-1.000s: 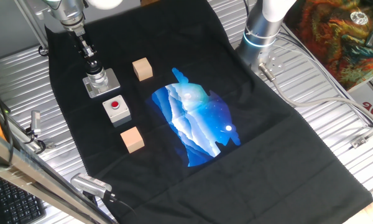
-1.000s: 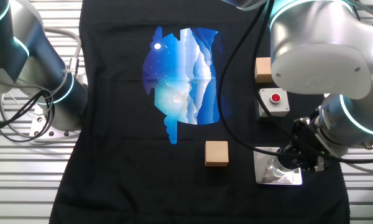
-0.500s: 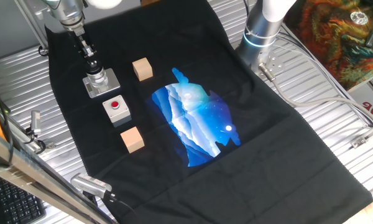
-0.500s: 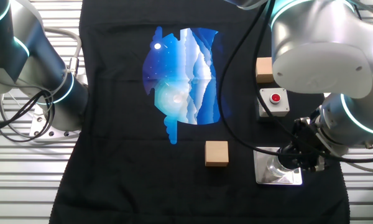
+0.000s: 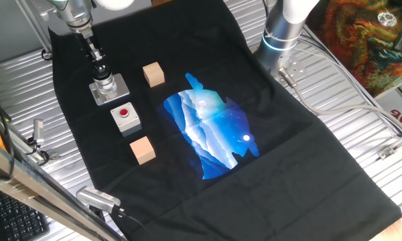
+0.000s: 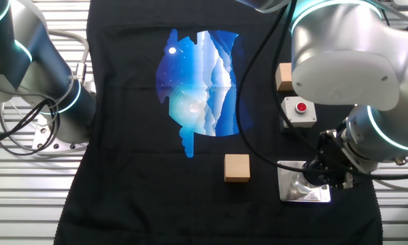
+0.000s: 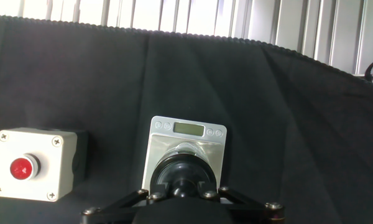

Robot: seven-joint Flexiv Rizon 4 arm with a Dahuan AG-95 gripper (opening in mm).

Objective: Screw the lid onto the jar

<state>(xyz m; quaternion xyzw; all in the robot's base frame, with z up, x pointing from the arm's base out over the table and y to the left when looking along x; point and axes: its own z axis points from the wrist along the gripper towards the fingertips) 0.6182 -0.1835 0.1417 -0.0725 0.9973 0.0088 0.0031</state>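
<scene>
Lid on the jar, gripper over it; how tight the thread is you cannot see.

Your gripper (image 7: pixel 181 194) sits straight above the lid (image 7: pixel 185 169), fingers drawn in narrow at its rim and seemingly clamping it, though the contact itself is hidden at the frame's lower edge. The lid rests on top of the jar (image 5: pixel 106 85), which stands on a digital scale on the black cloth (image 7: pixel 286 124). At 9 o'clock of the jar in the hand view stands the grey button box (image 7: pixel 36 163), well apart. Placement looks done; turning likely remains.
</scene>
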